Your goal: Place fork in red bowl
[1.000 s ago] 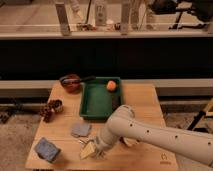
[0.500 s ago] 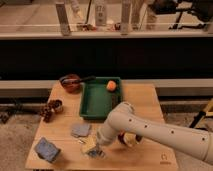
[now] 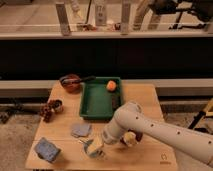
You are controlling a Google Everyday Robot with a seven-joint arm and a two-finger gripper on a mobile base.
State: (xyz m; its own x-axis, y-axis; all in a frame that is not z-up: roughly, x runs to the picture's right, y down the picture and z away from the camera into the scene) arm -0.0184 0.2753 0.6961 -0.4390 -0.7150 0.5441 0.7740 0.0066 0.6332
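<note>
The red bowl (image 3: 70, 82) stands at the back left of the wooden table (image 3: 145, 95), with a dark long-handled utensil (image 3: 86, 79) resting across it. My gripper (image 3: 95, 148) is low over the table's front middle, at the end of the white arm (image 3: 150, 127) that comes in from the right. A thin silvery piece, apparently the fork (image 3: 82, 142), shows just left of the gripper by the table surface. Most of the fork is hidden by the gripper.
A green tray (image 3: 97, 102) holds an orange ball (image 3: 111, 85). A grey-blue object (image 3: 80, 130) lies just behind the gripper. A blue sponge (image 3: 47, 149) lies front left. Brown items (image 3: 50, 107) stand at the left edge. A yellowish object (image 3: 131, 138) sits under the arm.
The gripper has shifted slightly right along the table's front and the arm has turned a little. The other objects have not moved.
</note>
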